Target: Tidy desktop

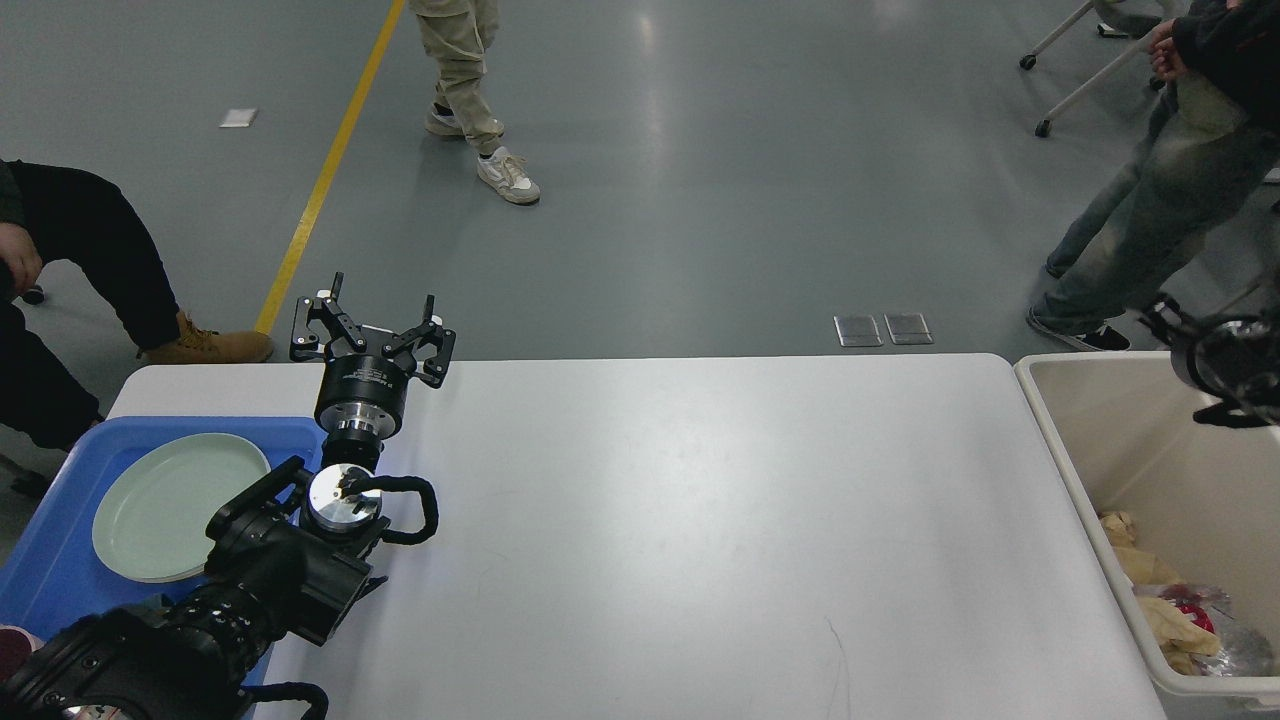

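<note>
Nothing loose lies on our table (700,520), so we judge tidying nearly done: plate (170,505) in the tray (60,570), rubbish in the bin (1090,470), left end effector (378,325) wide open and empty, right end effector (1235,385) unreadable.

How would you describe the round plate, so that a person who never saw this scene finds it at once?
Start from the big white desktop and go to its left edge, where a blue tray sits beside the left arm. The plate lies flat inside that tray. It is the only pale green, round, empty dish in view; the crumpled wrappers are far away in the beige bin on the right.
</note>
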Controlling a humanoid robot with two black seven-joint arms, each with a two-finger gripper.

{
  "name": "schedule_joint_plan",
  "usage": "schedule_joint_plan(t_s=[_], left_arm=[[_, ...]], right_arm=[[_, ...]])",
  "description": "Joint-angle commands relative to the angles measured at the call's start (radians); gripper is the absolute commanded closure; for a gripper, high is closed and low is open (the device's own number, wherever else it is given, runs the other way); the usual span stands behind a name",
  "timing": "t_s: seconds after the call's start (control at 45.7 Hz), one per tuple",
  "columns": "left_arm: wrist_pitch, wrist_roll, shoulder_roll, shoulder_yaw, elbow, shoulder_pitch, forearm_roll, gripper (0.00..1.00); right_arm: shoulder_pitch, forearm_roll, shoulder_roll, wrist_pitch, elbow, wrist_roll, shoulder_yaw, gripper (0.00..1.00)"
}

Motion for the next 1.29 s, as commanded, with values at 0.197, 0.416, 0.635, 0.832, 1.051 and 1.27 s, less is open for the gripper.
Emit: schedule_joint_plan(t_s=[0.197,0.416,0.635,0.832,1.051,1.27], left_arm=[[0.001,0.000,0.000,0.001,0.000,0.001,0.000,0.03],[0.001,0.000,0.000,0.000,0.000,0.001,0.000,0.03],[-0.001,0.000,0.000,0.001,0.000,0.001,0.000,0.03],[-0.001,0.000,0.000,0.000,0.000,0.001,0.000,0.03],[-0.001,0.000,0.000,0.000,0.000,0.001,0.000,0.03],[-0.001,0.000,0.000,0.000,0.000,0.000,0.000,0.03]], right_arm=[[0.097,0.004,0.102,-0.010,-0.004,0.009,0.110,0.00],[0.095,0.053,0.184,-0.006,-0.005,0.003,0.487,0.00],[0.051,0.077,0.283,-0.009,-0.004,0.009,0.725,0.00],[-0.021,0.125,0.340,0.014,0.008,0.011,1.026,0.00],[-0.043,0.143,0.411,0.028,0.007,0.040,1.080,0.00],[-0.083,0.165,0.451,0.037,0.005,0.094,1.296,0.00]])
